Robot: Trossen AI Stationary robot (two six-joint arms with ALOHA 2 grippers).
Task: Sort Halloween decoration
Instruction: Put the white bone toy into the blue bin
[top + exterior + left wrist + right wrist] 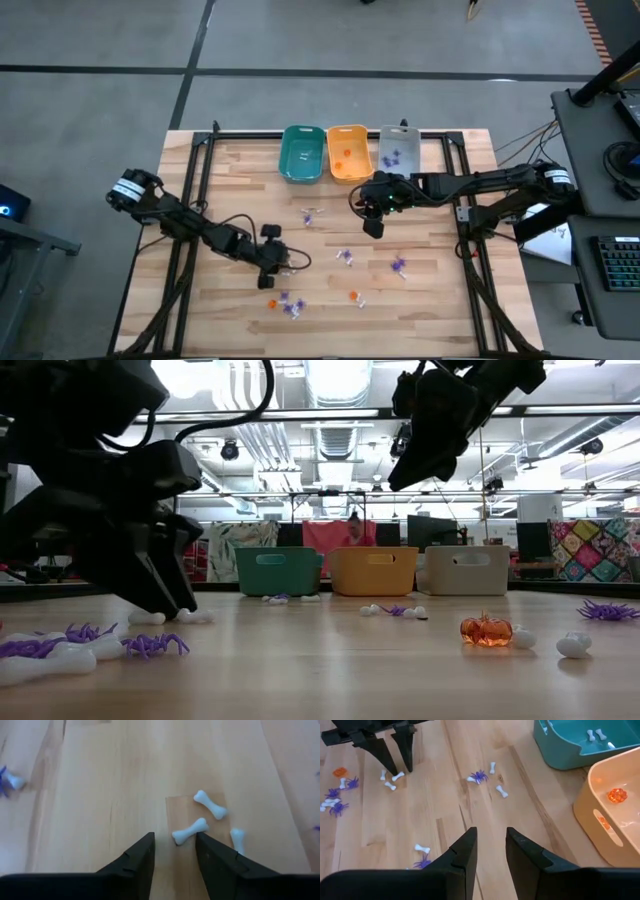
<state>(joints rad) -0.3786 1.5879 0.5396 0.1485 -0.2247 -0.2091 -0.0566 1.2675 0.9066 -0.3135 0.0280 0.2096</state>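
Observation:
Tiny white bones, purple spiders [398, 265] and orange pumpkins [486, 630] lie scattered on the wooden table. My left gripper [174, 837] is open at the near left, fingertips down at the table top. The end of one white bone [190, 831] lies just ahead of and between them, with two more bones [210, 804] beside it. My right gripper [491, 832] hangs open and empty above the table's middle, in front of the bins. My left gripper's fingers come slanting down from the table's left. One fingertip [200, 840] stands right beside the near end of the white bone [179, 838], which lies flat on the table. I cannot tell whether it touches the bone.
Three bins stand in a row at the far edge: teal [302, 152] with white bones, orange [348, 152] with pumpkins, grey [398, 150] with purple pieces. A black frame [192, 190] runs along the table's sides. More trinkets lie at the near middle [290, 303].

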